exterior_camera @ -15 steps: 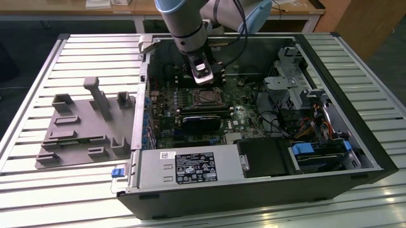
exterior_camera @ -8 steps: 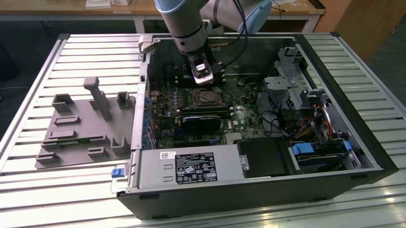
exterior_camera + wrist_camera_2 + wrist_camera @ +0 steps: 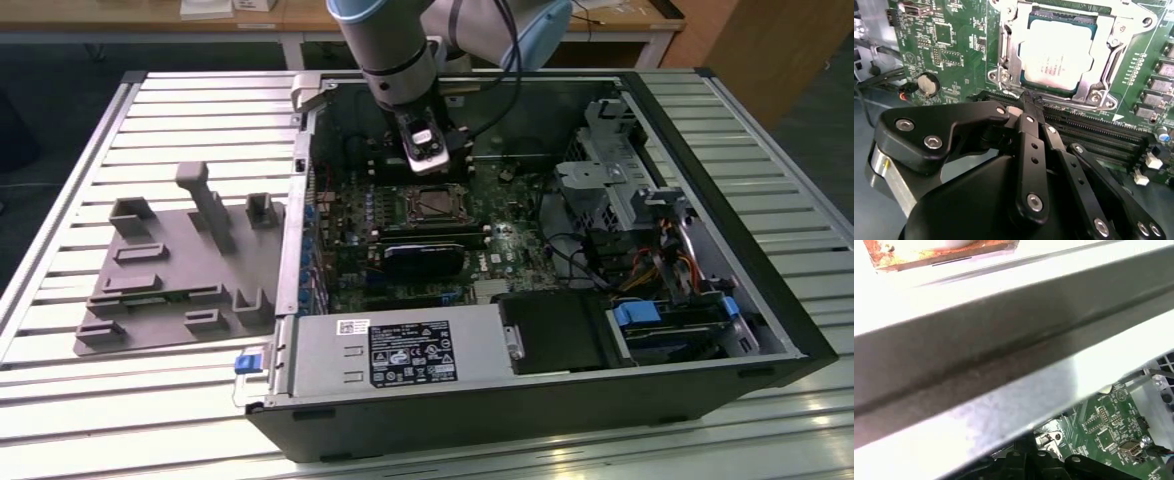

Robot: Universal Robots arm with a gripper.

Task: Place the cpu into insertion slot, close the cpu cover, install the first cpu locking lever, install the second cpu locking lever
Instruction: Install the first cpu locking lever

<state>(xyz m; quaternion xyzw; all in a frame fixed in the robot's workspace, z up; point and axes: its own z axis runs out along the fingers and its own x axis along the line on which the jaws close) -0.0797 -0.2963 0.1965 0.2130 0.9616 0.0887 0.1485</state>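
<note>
Fingers of the tool (image 3: 1030, 102) are pressed together with nothing between them, their tips right at the edge of the cpu cover (image 3: 1089, 92) on the green motherboard (image 3: 944, 45). The cpu (image 3: 1061, 50) lies in the insertion slot (image 3: 1026, 80), its pale top showing through the cover's window; whether the cover is fully locked down is hard to judge. In the exterior view the arm (image 3: 394, 55) reaches into the open computer case (image 3: 721, 260) on the slatted counter (image 3: 80, 200), hiding the tool tips. A grey blurred case edge (image 3: 1004, 340) blocks most of the first wrist view.
</note>
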